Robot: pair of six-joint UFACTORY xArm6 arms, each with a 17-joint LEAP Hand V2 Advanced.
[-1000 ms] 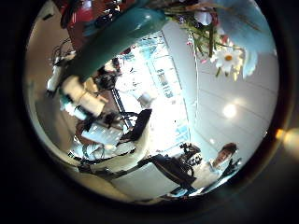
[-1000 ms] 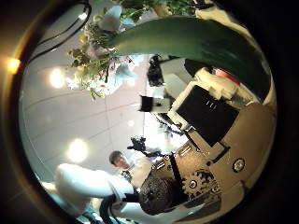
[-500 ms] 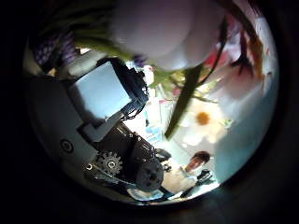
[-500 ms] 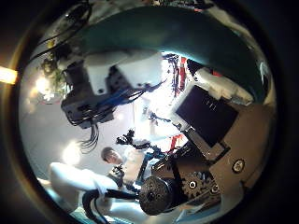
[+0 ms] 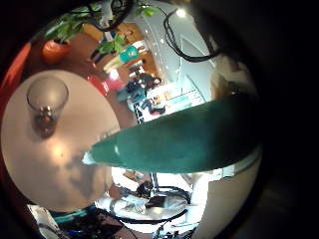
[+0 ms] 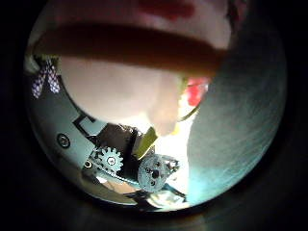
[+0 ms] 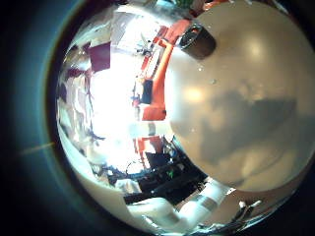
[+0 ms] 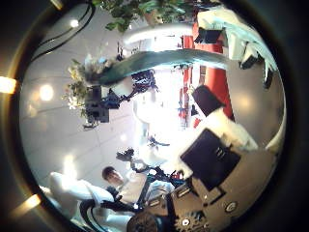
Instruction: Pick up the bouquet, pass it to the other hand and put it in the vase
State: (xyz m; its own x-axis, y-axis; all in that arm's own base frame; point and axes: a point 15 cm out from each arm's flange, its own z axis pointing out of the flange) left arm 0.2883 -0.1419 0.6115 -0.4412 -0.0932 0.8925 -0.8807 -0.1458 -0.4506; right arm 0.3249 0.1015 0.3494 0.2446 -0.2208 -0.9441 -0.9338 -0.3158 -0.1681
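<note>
The bouquet's wrapped stem (image 5: 184,139) runs straight across the left little finger side palm view, close to the palm. Its flowers (image 6: 135,58) fill the left thumb side view, pressed against my left hand (image 6: 120,168). From my right palm the bouquet (image 8: 92,75) looks small and far, with its stem (image 8: 159,61) held by the left hand (image 8: 98,103). My right hand (image 8: 217,140) is off the stem, fingers relaxed. The glass vase (image 5: 47,102) stands upright on the round table (image 5: 60,169), below the left hand. The same vase (image 7: 201,37) sits at the table's (image 7: 251,108) far side.
Potted plants (image 5: 75,30) and chairs stand on the floor beyond the round table. The right arm's white link (image 7: 197,211) shows below the table edge.
The left hand closed in on the bouquet, whose flowers now fill its palm view. In the right palm view the stem went from wide and close to thin and far: the right hand let go.
</note>
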